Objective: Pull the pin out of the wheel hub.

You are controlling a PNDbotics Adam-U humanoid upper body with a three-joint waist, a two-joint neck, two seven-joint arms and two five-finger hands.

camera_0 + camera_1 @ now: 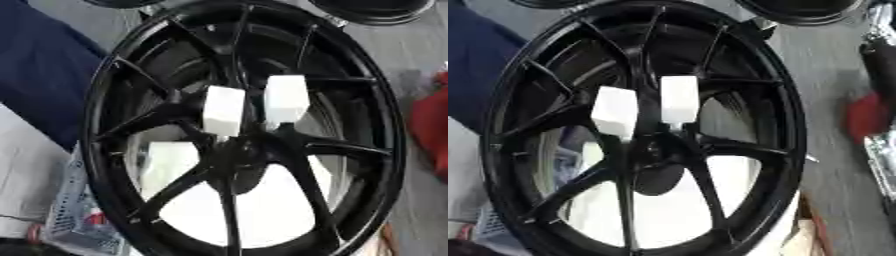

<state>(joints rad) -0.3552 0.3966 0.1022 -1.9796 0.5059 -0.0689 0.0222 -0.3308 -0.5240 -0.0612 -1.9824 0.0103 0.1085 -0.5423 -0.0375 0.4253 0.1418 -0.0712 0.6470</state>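
Grey floor behind, black wheel hub [236, 150] bears white blocks [224, 110] (no hand shows).

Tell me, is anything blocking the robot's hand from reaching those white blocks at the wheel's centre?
Nothing visible covers the two white blocks near the hub of the black wheel. No hand can be made out in either view, so its path cannot be judged.

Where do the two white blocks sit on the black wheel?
Both white blocks stand side by side just above the hub of the wheel, near the picture's centre.
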